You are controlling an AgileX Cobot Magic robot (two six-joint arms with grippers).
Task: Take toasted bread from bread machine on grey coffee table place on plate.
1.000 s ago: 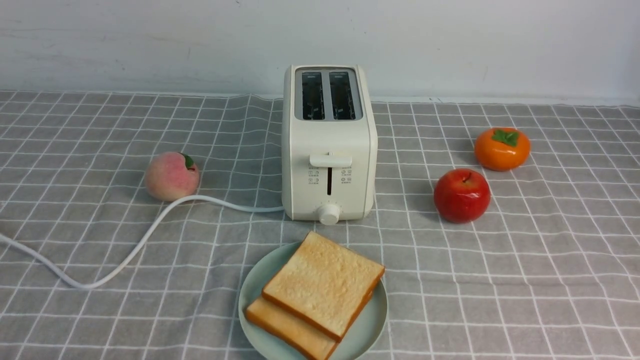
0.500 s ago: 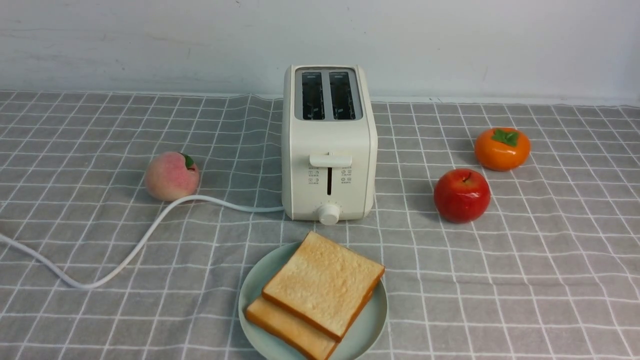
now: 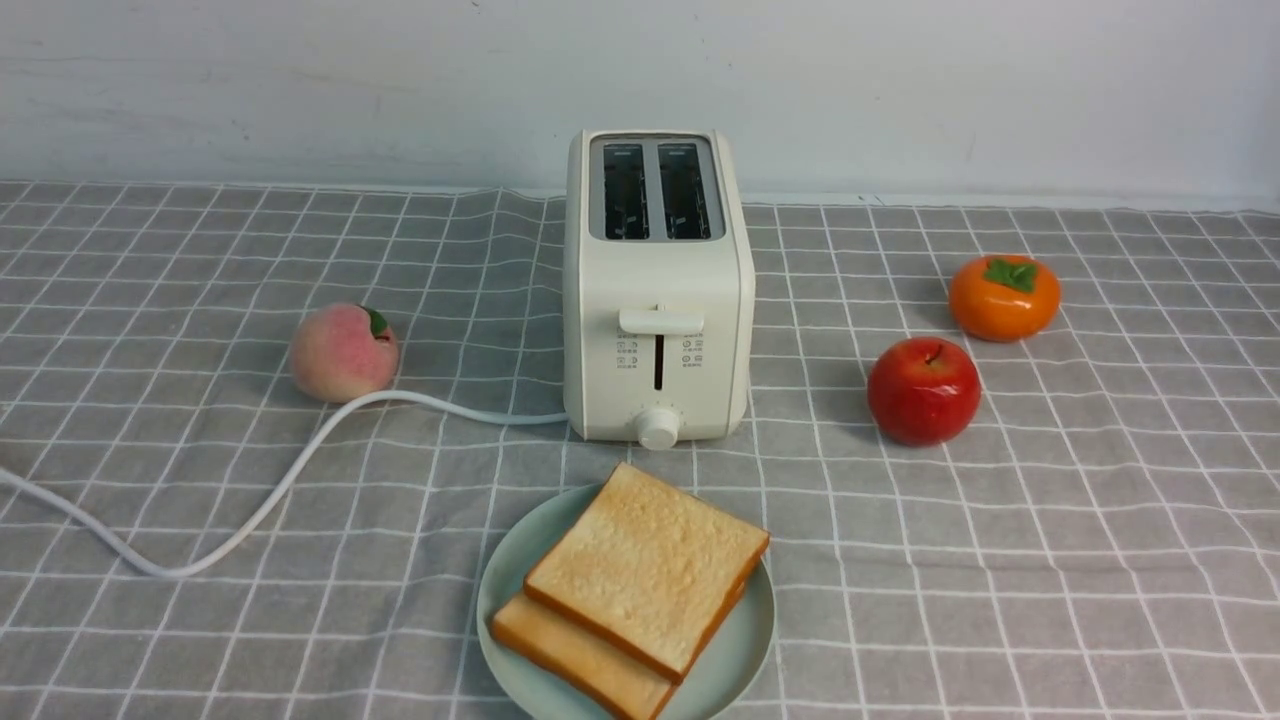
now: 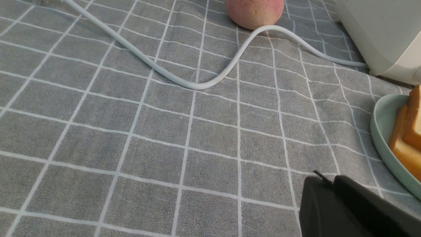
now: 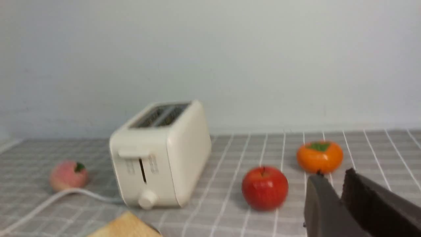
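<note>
Two slices of toasted bread (image 3: 645,565) lie stacked on the mint-green plate (image 3: 745,640) at the front middle of the grey coffee table (image 3: 1000,560). The upper slice lies askew over the lower one (image 3: 570,655). The cream bread machine (image 3: 655,290) stands behind the plate, both slots empty and dark. No gripper shows in the front view. In the left wrist view my left gripper (image 4: 329,179) is shut and empty, low over the cloth beside the plate rim (image 4: 381,131). In the right wrist view my right gripper (image 5: 332,176) is partly open and empty, raised, to the right of the toaster (image 5: 164,154).
A peach (image 3: 343,352) lies left of the toaster, with the white power cord (image 3: 250,520) curving past it to the left edge. A red apple (image 3: 923,390) and an orange persimmon (image 3: 1003,296) sit to the right. A white wall stands behind.
</note>
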